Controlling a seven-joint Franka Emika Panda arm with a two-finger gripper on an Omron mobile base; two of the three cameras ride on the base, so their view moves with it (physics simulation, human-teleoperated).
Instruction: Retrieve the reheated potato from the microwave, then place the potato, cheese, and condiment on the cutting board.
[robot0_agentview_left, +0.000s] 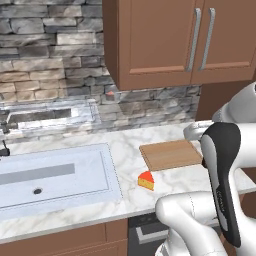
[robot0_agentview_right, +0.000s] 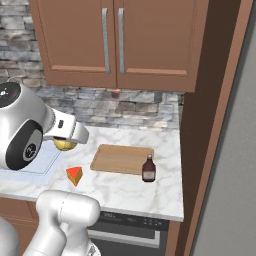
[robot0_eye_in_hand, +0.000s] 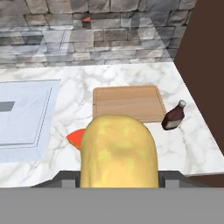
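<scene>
The potato (robot0_eye_in_hand: 118, 151), a smooth yellowish-tan oval lump, sits clamped between the two dark fingertips (robot0_eye_in_hand: 65, 178) of the gripper (robot0_eye_in_hand: 118, 180), the jaws narrowed onto its sides. In the hand view its long axis runs away from the hand, out toward the counter; in the right base view it (robot0_agentview_right: 65, 144) peeks out below the white hand, held in the air above the marble counter (robot0_agentview_right: 125, 187) near the sink's right edge.

Below and beyond it lies the flat rectangular light-brown wooden cutting board (robot0_eye_in_hand: 129, 103), its top bare and its long side running along the stone backsplash (robot0_eye_in_hand: 109, 39). The small cheese wedge (robot0_agentview_right: 74, 175), yellow-orange with a red-orange rind, rests on the marble just off the board's near left corner, apart from it. The small dark brown-red condiment bottle (robot0_agentview_right: 148, 168) stands upright at the board's near right corner, just beside its edge; whether they touch cannot be told.

To the left the pale sink basin (robot0_agentview_left: 55, 175) takes up the counter. To the right a tall dark brown panel (robot0_agentview_right: 210, 125) closes the counter off. Brown wooden wall cabinets (robot0_agentview_right: 115, 40) hang over the board.
</scene>
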